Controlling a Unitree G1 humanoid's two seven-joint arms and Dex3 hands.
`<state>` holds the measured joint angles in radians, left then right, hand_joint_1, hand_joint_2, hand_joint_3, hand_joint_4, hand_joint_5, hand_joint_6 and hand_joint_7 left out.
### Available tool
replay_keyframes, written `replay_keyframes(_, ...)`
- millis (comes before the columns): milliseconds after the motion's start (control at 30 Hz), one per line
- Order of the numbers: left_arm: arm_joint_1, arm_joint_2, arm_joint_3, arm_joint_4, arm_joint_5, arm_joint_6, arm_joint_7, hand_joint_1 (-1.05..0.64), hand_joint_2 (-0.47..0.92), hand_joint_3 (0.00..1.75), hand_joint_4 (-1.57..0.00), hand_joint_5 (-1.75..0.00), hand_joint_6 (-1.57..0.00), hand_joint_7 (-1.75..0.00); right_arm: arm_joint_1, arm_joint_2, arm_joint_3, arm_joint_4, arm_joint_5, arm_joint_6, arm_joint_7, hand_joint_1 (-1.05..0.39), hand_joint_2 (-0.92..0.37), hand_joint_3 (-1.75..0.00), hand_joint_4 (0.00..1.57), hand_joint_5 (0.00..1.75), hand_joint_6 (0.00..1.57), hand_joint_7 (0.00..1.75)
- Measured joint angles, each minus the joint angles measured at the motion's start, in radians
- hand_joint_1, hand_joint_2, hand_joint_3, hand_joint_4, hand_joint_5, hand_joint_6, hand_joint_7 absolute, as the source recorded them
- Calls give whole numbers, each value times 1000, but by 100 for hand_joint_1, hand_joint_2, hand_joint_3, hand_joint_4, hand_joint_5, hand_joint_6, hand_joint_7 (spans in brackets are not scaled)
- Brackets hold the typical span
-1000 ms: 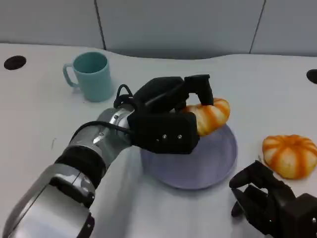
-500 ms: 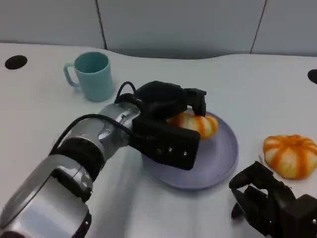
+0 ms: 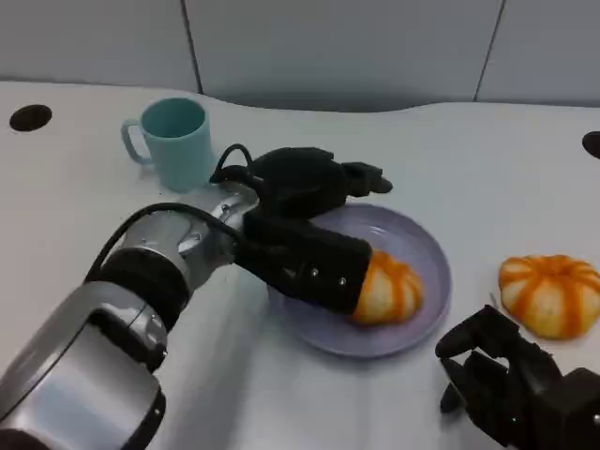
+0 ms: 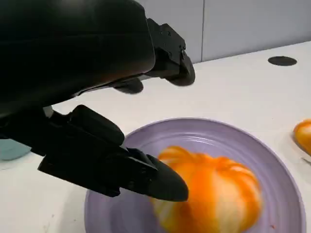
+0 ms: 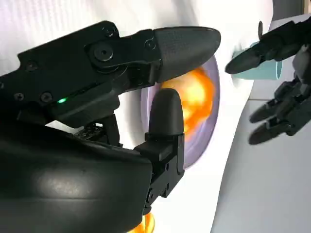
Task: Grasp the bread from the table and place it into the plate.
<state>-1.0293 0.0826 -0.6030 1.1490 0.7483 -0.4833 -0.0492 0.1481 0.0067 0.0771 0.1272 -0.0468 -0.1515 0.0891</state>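
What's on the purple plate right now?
A striped orange bread lies on the plate, toward its near edge. The left hand hangs over the plate's left part, so that side of the plate is hidden.

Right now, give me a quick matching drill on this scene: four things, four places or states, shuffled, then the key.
Things:
1. mug
2. bread
3. second orange bun
4. left hand

Places or states:
A. on the purple plate
B. on the table, right of the plate
C. fingers spread over the plate, holding nothing
D. beyond the left forearm, teal, upright

Pairs: 1-D, 2-A, 3-B, 4-C
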Motion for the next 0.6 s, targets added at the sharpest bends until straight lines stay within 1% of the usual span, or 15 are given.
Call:
replay_keyframes(100, -2, 1, 8, -3, -13, -2, -18, -94, 92, 20, 0, -10, -6, -11, 0, -1, 0, 0, 0, 0, 0, -29, -92, -33, 57, 175, 36, 175)
replay_keyframes(233, 2, 32, 72, -37, -104, -12, -88, -94, 92, 20, 0, -9, -6, -10, -1, -9, -4, 0, 0, 0, 1, -29, -92, -32, 57, 175, 36, 175)
replay_keyframes(367, 8, 49, 79, -51, -119, -10, -108, -94, 92, 20, 0, -9, -7, -10, -2, -12, -8, 0, 0, 0, 1, -29, -92, -32, 57, 175, 36, 175)
replay_keyframes(400, 13, 49, 79, -53, -119, -10, -110, -88, 92, 21, -10, -15, -16, -11, -3, -12, -7, 0, 0, 0, 1, -29, -92, -33, 56, 175, 36, 175)
replay_keyframes(433, 35, 55, 104, -77, -153, -13, -131, -86, 92, 21, -14, -16, -19, -12, -6, -12, -6, 1, -2, 0, 1, -29, -92, -33, 56, 175, 36, 175)
replay_keyframes(467, 80, 62, 157, -124, -235, -37, -156, -81, 92, 21, -22, -22, -26, -13, -6, -12, -5, 1, -3, -1, 1, -29, -92, -33, 56, 175, 36, 175)
replay_keyframes(567, 222, 81, 297, -280, -467, -104, -238, -78, 92, 20, -27, -26, -30, -14, -5, -13, -6, 7, -4, -5, 0, -28, -92, -33, 56, 175, 36, 175)
replay_keyframes(600, 251, 91, 323, -313, -506, -108, -255, -78, 92, 20, -27, -26, -31, -14, -5, -14, -7, 8, -4, -8, -1, -28, -92, -33, 56, 175, 36, 175)
